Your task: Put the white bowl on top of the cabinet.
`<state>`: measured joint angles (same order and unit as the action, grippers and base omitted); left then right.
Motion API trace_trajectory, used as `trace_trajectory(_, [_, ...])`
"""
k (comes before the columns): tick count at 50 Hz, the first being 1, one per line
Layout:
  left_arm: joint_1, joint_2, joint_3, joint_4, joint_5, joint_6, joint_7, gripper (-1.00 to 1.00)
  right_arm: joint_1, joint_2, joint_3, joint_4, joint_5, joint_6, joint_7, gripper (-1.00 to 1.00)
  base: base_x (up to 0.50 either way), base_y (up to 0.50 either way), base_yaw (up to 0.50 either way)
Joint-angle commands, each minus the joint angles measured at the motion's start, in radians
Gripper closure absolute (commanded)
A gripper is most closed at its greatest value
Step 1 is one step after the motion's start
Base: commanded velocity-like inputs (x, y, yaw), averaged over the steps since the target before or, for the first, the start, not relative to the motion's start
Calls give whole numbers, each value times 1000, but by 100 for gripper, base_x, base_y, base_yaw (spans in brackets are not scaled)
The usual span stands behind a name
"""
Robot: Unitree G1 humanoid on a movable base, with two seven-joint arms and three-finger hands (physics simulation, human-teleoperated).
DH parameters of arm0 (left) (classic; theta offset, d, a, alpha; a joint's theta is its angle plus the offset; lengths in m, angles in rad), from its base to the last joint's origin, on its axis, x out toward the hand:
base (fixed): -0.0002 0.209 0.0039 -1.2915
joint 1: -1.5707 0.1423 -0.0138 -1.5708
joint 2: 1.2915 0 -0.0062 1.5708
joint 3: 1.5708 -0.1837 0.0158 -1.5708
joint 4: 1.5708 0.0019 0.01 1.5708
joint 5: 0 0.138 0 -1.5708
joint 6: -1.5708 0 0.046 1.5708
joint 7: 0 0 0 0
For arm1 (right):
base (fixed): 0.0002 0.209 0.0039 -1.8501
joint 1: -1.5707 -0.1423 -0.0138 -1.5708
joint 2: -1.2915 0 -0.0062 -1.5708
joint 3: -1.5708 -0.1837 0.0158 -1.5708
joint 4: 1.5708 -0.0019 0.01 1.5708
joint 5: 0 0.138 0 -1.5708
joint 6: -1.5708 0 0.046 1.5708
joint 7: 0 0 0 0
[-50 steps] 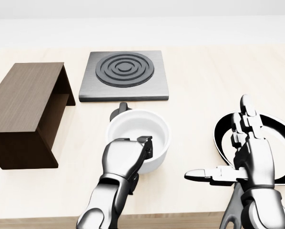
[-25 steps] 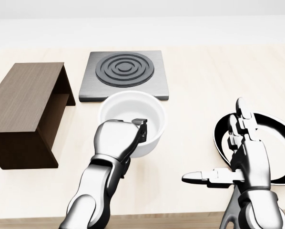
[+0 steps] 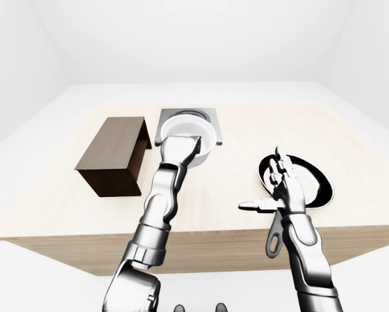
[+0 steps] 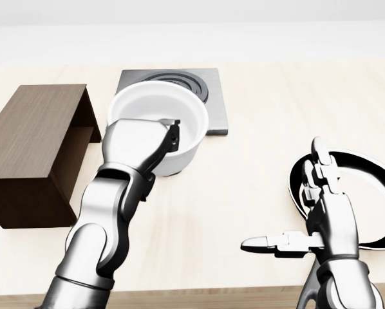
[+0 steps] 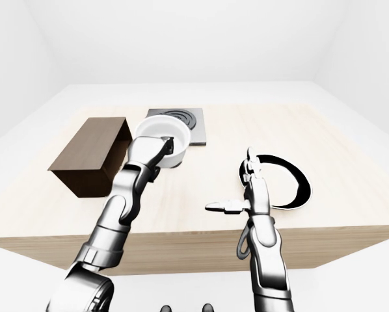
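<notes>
Head view: left hand (image 4: 141, 145) grips the white bowl (image 4: 159, 129) by its near rim, raised over the counter (image 4: 257, 167), just right of the cabinet (image 4: 35, 138). Right hand (image 4: 315, 225) hovers spread, empty. Right-eye view: carry the bowl level leftward, clearing the cabinet's edge before lowering.

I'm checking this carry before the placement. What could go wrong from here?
The left hand grips the white bowl only at its near rim, so it might tilt or slip. The bowl hangs beside the cabinet, and its underside could clip the cabinet's top edge when moved left. The open right hand hovers over the black pan and could bump it.
</notes>
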<state>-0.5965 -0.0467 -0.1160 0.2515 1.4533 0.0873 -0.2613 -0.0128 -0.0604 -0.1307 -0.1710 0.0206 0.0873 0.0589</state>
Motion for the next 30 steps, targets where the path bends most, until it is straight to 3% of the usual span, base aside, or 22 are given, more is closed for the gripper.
trace_trajectory(1, [-98, 39, 45, -50, 2, 0, -20, 100, 5, 4, 8, 3, -8, 0, 1, -100, 0, 0, 0])
trace_trajectory(12, [-162, 73, 60, -29, -25, 0, -15, 100, 9, 8, 19, 15, -20, 0, 1, -100, 0, 0, 0])
trace_trajectory(30, [-218, 199, 128, -64, -67, 0, -67, 100, 15, 12, 30, 24, -32, 0, 2, -100, 0, 0, 0])
